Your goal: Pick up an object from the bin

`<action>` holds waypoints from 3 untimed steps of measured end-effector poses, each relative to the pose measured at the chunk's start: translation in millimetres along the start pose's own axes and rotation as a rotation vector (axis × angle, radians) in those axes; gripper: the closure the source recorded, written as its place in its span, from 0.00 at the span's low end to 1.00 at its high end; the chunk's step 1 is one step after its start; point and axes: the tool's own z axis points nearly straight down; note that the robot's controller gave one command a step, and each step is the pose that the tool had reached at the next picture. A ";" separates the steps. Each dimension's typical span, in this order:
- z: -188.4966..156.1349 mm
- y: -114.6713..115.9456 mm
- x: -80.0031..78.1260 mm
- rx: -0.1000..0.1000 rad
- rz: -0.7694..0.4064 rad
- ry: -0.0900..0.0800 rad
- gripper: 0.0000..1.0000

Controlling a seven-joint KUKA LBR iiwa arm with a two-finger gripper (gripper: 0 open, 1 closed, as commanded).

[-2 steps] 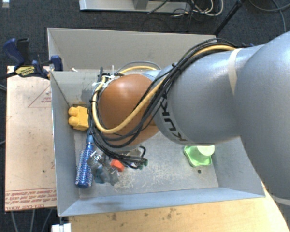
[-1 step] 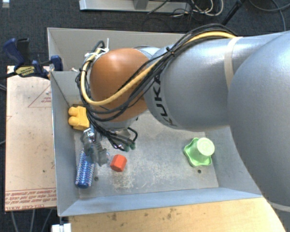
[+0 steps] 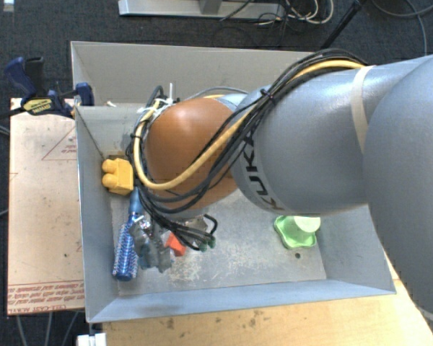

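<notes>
1. Near left corner of the bin (image 3: 202, 294): one blue ridged rod (image 3: 125, 252) lies on the floor. Its long axis runs near to far, and its far end leans slightly right, toward my wrist. The near end points at the near wall.
2. Just right of the rod, my jaws are down among grey hardware and black cables. I cannot tell whether the jaws are apart or together, nor whether they touch the rod. This rod is the thing nearest to them.
3. Right of the jaws: one small orange-red piece (image 3: 175, 246), close beside the cables.
4. Well apart to the right: one pale green piece (image 3: 297, 231), partly under my arm.
5. Farther, against the left wall: one yellow block (image 3: 117, 176), just beyond the rod's far end.
6. Count: four things, one of each kind.
7. My orange wrist cover (image 3: 184, 146) sits over the bin's far middle.
</notes>
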 end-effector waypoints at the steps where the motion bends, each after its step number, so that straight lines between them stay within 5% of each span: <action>1: 33.2 -21.4 -30.3 0.000 0.104 -0.004 1.00; 2: 6.7 -5.7 6.4 0.001 -0.266 -0.004 1.00; 3: 26.9 5.6 -4.3 0.000 -0.460 -0.002 1.00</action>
